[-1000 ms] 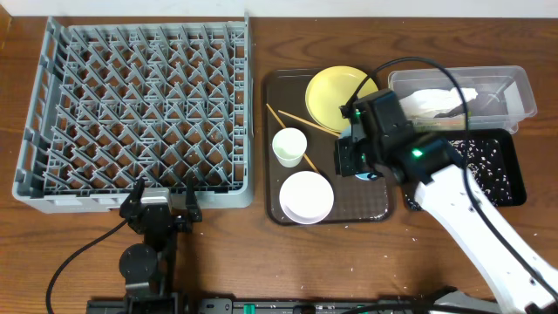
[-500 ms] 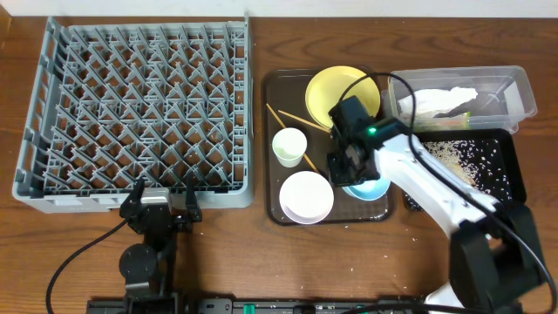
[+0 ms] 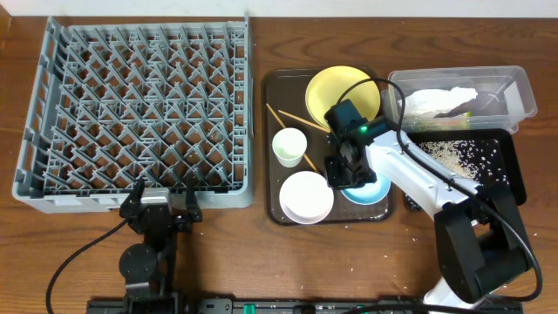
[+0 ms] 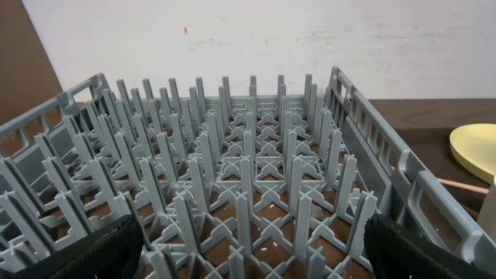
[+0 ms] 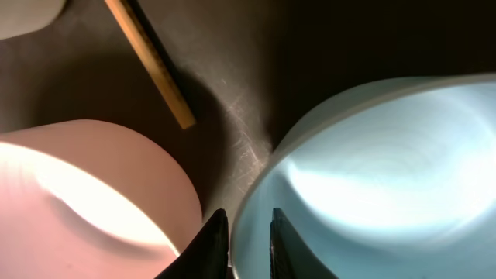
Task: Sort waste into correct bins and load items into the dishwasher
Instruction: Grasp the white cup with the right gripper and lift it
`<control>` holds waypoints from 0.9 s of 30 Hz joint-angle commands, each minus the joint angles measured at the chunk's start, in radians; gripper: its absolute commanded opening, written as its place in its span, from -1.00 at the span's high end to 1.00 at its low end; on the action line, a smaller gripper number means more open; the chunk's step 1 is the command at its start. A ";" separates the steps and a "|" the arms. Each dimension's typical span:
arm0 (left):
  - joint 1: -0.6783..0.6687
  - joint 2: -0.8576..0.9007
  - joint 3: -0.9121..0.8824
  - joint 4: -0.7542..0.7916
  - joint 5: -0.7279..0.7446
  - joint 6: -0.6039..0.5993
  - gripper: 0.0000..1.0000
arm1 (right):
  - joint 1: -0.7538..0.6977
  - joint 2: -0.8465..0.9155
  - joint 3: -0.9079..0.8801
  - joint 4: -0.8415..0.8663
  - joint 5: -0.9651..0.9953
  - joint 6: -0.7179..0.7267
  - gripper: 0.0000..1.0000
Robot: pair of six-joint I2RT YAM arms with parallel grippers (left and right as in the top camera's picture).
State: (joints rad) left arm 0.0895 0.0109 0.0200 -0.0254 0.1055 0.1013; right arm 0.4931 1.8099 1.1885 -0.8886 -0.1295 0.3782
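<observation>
Overhead, the grey dishwasher rack (image 3: 139, 105) fills the left of the tabletop (image 3: 349, 262) and holds nothing yet. Just right of it lies the brown serving tray (image 3: 283, 92), which carries all the dishes. To the right of the tray stand the two bins. The clear tub (image 3: 520, 98) holds the crumpled napkin (image 3: 440, 100), and the black tray (image 3: 516, 187) in front of it is scattered with rice grains (image 3: 471, 157).

On the serving tray the yellow plate (image 3: 336, 92) sits at the back and the white bowl (image 3: 305, 196) at the front. The light-blue bowl (image 3: 373, 189) is just beside the white one, the small cup (image 3: 289, 146) is between plate and white bowl, and the chopsticks (image 3: 288, 116) lie slanted near the cup.

The left claw (image 4: 249, 232) is spread wide and idle at the near edge of the rack. The right claw (image 5: 249, 244) straddles the blue bowl's rim. One finger is inside and one outside, close together but opening, not yet pinching it.

With the waste seemingly binned, loading appears to be the step in hand, beginning with this bowl. The next move calls for a secure pinch and a lift clear of the white bowl. The arm must then carry the bowl leftward over the rack wall and stand it on edge between pegs.
</observation>
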 commanded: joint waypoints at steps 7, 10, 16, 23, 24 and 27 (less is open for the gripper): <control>-0.002 -0.007 -0.016 -0.034 0.018 -0.011 -0.84 | 0.001 0.010 0.209 -0.044 -0.035 -0.002 0.58; -0.002 -0.007 -0.016 -0.034 0.018 -0.011 -0.85 | 0.001 0.010 0.282 -0.038 -0.036 0.000 0.39; -0.002 -0.007 -0.016 -0.034 0.018 -0.011 -0.84 | 0.007 0.018 0.306 0.083 -0.032 0.045 0.19; -0.002 -0.007 -0.016 -0.034 0.018 -0.011 -0.84 | 0.048 0.103 0.306 0.115 -0.024 0.081 0.21; -0.002 -0.007 -0.016 -0.034 0.018 -0.011 -0.84 | 0.049 0.119 0.306 0.114 -0.024 0.081 0.21; -0.002 -0.007 -0.016 -0.034 0.018 -0.011 -0.85 | 0.051 0.160 0.306 0.113 -0.027 0.081 0.23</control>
State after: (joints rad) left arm 0.0895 0.0109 0.0200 -0.0254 0.1055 0.1013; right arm 0.5373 1.9308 1.4818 -0.7734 -0.1604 0.4408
